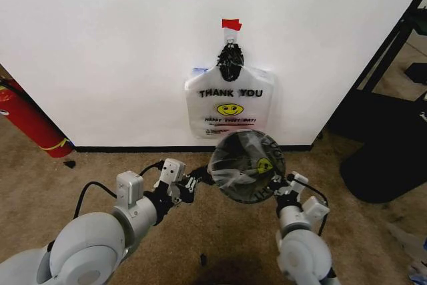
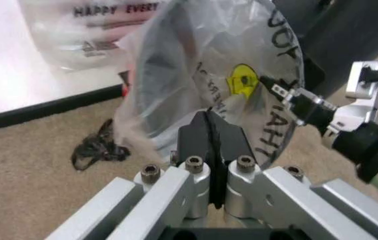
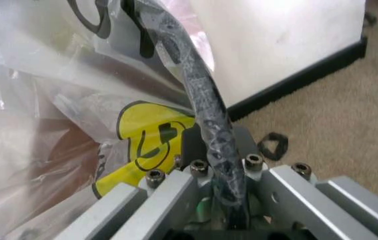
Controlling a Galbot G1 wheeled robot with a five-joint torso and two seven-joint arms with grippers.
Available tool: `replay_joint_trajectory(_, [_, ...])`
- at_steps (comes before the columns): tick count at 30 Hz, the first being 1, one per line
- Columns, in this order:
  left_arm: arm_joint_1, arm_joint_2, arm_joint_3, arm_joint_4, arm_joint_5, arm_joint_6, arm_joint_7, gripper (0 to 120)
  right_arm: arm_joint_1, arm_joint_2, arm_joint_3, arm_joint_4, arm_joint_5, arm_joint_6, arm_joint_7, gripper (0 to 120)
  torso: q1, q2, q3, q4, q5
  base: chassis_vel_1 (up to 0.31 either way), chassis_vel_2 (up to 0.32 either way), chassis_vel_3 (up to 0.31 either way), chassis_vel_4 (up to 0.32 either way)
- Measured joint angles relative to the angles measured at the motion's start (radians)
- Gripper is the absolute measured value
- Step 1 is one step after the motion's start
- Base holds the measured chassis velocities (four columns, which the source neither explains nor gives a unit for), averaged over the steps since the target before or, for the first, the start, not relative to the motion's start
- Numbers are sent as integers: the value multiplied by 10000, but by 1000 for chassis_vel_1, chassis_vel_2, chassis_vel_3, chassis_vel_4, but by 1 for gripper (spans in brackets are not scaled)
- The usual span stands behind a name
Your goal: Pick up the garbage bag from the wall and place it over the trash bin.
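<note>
The garbage bag (image 1: 243,165) is draped over the trash bin (image 1: 248,195) at 12 o'clock, clamped at 3 by the right hand (image 1: 277,185), the left hand shut but empty at 9; seating it down the rim is judged next.

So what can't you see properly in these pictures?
- Trash bin: head view, the garbage bag draped over it hides its base and inside.
- Right pincer: right wrist view, bin rim and bag cover the fingertips.
- Small print on the hanging bundle of bags: head view, too small.
</note>
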Motion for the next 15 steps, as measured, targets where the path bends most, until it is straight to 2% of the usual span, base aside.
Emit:
replay_joint_trajectory(5, [-1321, -382, 1053, 419, -585, 204, -623, 0, -88, 126, -88, -88, -724, 270, -6, 0, 0, 0, 1, -7, 2, 0, 0, 0, 0])
replay_joint_trajectory(9, [-3037, -1260, 2780, 1229, -989, 339, -1366, 0, -129, 198, 18, -115, -1542, 563, -23, 0, 0, 0, 1, -2, 1, 0, 0, 0, 0])
replay_joint_trajectory(11, [-3727, -1712, 3612, 1617, -1161, 394, -1754, 0, -185, 276, 188, -116, -1822, 677, -23, 0, 1, 0, 2, -11, 0, 0, 0, 0, 0])
replay_joint_trajectory(15, [-4168, -2100, 4151, 1968, -1197, 408, -2000, 0, -144, 391, 303, -234, -2283, 864, -32, 0, 1, 0, 1, -7, 4, 0, 0, 0, 0])
